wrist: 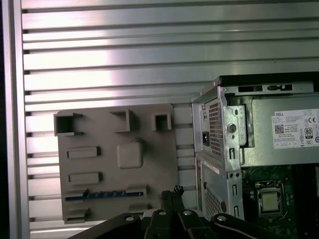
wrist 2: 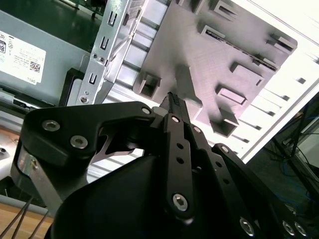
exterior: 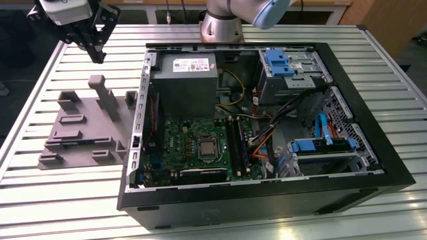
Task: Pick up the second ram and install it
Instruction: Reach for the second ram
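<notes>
Hanging over the table (exterior: 60,200) at the exterior view's far left, the gripper (exterior: 98,56) points down with fingers (wrist 2: 174,130) pinched together on nothing, while the second ram (wrist: 104,195) lies slotted in the near end of the grey holder (exterior: 87,135), beside the PC case (exterior: 267,202).

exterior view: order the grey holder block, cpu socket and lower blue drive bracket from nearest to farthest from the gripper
1. Grey holder block: on the table at the exterior view's left, closest to the gripper.
2. CPU socket: mid-motherboard, inside the case.
3. Lower blue drive bracket: inside the case, at the exterior view's right.
</notes>
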Motion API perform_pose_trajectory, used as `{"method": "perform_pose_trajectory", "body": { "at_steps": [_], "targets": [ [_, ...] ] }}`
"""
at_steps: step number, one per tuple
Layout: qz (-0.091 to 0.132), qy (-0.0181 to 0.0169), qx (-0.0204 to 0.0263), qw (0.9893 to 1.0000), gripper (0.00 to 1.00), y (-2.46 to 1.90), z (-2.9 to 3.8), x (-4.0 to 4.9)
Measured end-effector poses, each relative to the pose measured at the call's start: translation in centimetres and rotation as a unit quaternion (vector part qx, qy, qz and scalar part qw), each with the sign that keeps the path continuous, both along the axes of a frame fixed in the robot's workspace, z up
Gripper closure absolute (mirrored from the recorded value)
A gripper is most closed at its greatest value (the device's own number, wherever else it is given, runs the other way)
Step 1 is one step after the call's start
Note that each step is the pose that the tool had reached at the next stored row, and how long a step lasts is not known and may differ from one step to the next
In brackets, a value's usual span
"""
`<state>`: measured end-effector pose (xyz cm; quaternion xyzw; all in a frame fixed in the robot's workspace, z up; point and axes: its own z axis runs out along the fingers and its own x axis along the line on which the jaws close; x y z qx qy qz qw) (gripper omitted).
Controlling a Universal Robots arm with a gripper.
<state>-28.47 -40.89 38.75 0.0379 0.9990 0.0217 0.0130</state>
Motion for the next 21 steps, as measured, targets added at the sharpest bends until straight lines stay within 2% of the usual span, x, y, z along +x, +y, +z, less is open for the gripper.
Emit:
{"method": "perform_pose_trajectory", "body": {
  "at_steps": [21],
  "targets": [
    [0.000, 0.0000, 0.0000, 1.0000, 0.89, -0.31, -0.03, -0.89]
  ]
}}
